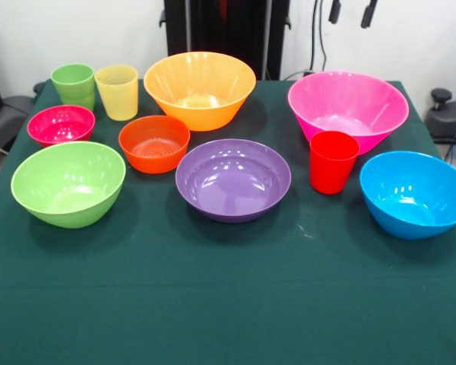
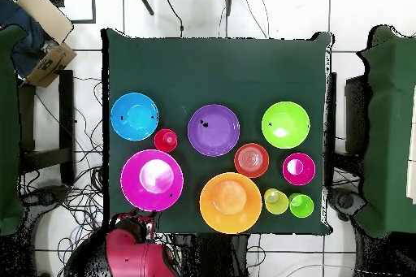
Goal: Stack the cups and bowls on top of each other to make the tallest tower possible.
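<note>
All bowls and cups stand apart on the green table (image 1: 228, 304); nothing is stacked, so no tower shows. At the back are the green cup (image 1: 74, 84), the pale yellow cup (image 1: 117, 92), the large orange bowl (image 1: 200, 89) and the large pink bowl (image 1: 348, 109). In front are the small magenta bowl (image 1: 61, 125), the small red-orange bowl (image 1: 153, 143), the lime-green bowl (image 1: 68, 183), the purple bowl (image 1: 233, 179), the red cup (image 1: 333, 161) and the blue bowl (image 1: 415, 193). My gripper (image 1: 351, 12) shows only two dark tips at the top edge, apart and empty, above and behind the pink bowl.
The red arm (image 2: 130, 256) is drawn back off the table's edge beside the pink bowl (image 2: 152, 179). Black machine feet stand at both sides. A cardboard box (image 2: 45, 34) lies on the floor. Cables run round the table.
</note>
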Available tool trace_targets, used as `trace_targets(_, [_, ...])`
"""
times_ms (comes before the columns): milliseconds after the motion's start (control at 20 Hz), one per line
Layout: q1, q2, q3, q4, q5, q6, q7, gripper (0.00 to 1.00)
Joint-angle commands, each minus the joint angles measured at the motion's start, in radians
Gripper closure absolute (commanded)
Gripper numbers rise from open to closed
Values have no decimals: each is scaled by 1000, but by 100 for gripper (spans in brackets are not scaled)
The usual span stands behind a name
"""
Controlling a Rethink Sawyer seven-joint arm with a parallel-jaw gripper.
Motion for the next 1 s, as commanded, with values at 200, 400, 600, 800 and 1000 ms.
trace_targets(200, [-8, 36, 72, 14, 7, 39, 155, 0])
trace_targets(400, [-71, 32, 135, 43, 15, 44, 140, 0])
trace_targets(600, [-178, 37, 216, 52, -28, 62, 55, 0])
trace_targets(800, [-268, 103, 247, 27, -54, 44, 33, 0])
trace_targets(1000, [-345, 152, 206, -80, -173, 13, -63, 0])
